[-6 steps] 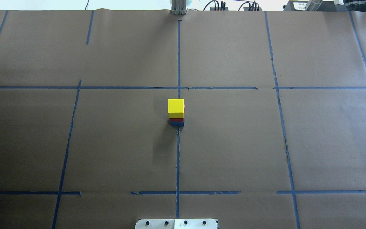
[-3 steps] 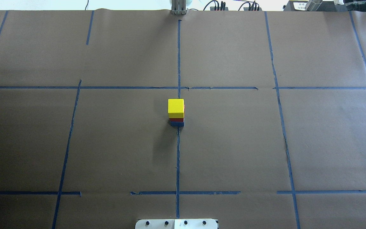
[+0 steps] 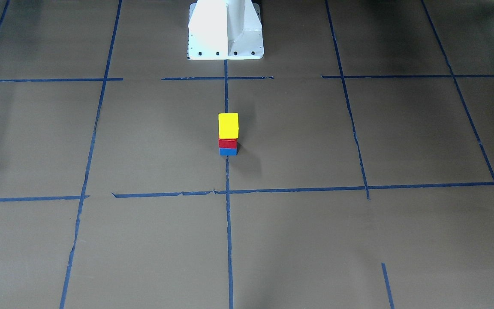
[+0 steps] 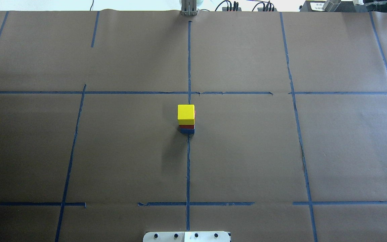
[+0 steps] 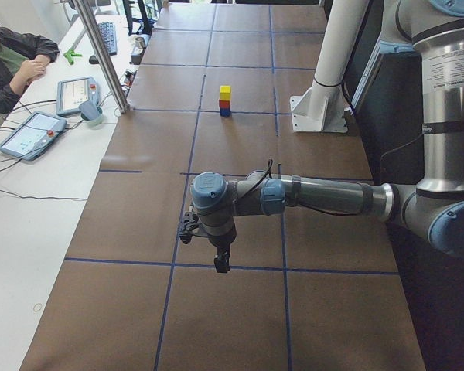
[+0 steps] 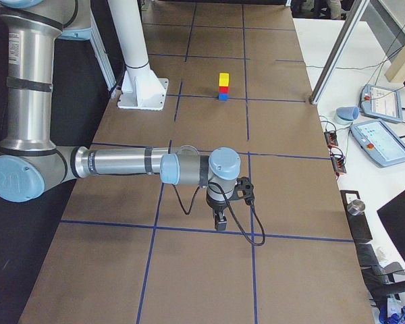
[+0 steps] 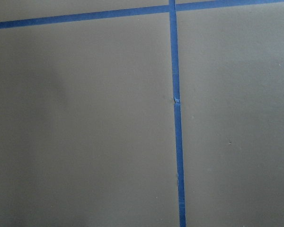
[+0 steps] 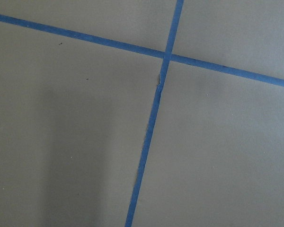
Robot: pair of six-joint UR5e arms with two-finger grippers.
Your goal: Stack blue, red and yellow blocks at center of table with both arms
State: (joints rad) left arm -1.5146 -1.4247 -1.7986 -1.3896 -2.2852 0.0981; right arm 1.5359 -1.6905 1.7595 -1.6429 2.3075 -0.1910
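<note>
A stack stands at the table's center: the yellow block on top, the red block in the middle, the blue block at the bottom. It also shows in the front view, yellow block, red block, blue block, and far off in both side views. My left gripper hangs near the table's left end, far from the stack. My right gripper hangs near the right end. I cannot tell whether either is open or shut. Both wrist views show only paper and tape.
Brown paper with blue tape lines covers the table. The white robot base stands at the near edge. An operator sits by tablets on the side desk. A metal post rises at the table's far edge.
</note>
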